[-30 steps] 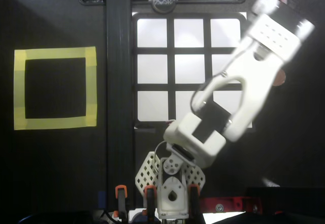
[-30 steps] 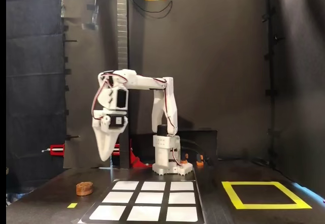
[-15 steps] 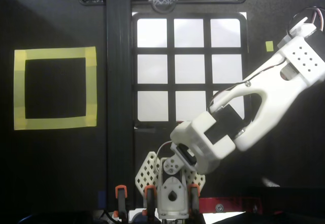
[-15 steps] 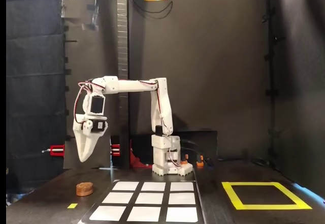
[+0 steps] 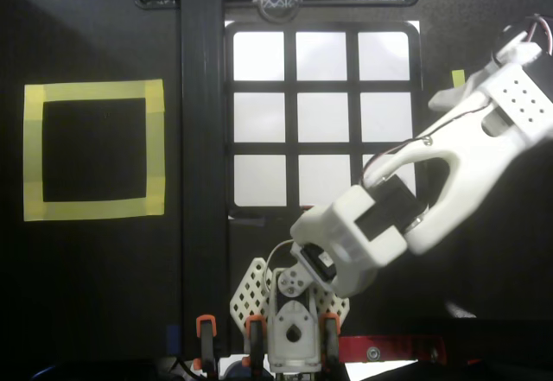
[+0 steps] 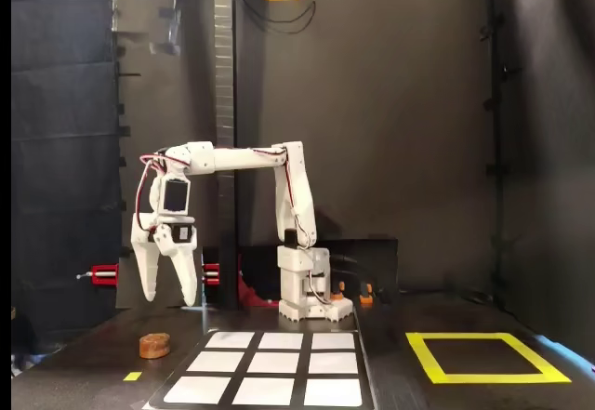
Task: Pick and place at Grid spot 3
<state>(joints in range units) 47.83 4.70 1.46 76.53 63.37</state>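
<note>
Item: white two-finger gripper [image 6: 169, 298] on a white printed arm [image 5: 406, 204], recorded in the fixed view with its fingers spread wide apart and nothing between them, hanging well above the dark tabletop. Item: small brown round disc [image 6: 155, 344], lying flat on the table, to the left of the black-framed grid of nine white squares [image 6: 270, 379] in that view; the gripper stood above it and apart from it. In the overhead view the disc was hidden beneath the arm. Item: Grid spot 3 [image 5: 384, 55], the top-right white cell in the overhead view, bare, well apart from the gripper. Item: small yellow tape marker [image 5: 458, 78], just outside the grid. Item: large yellow-taped square outline [image 5: 93, 150], on the far side of the grid, unconcerned. Step judged in hand: descent to grasp. Handling note: the fingers should straddle the disc evenly, go down nearly to the table, and close only once level with its low rim; a shallow or off-centre pinch would likely nudge the flat piece away.
</note>
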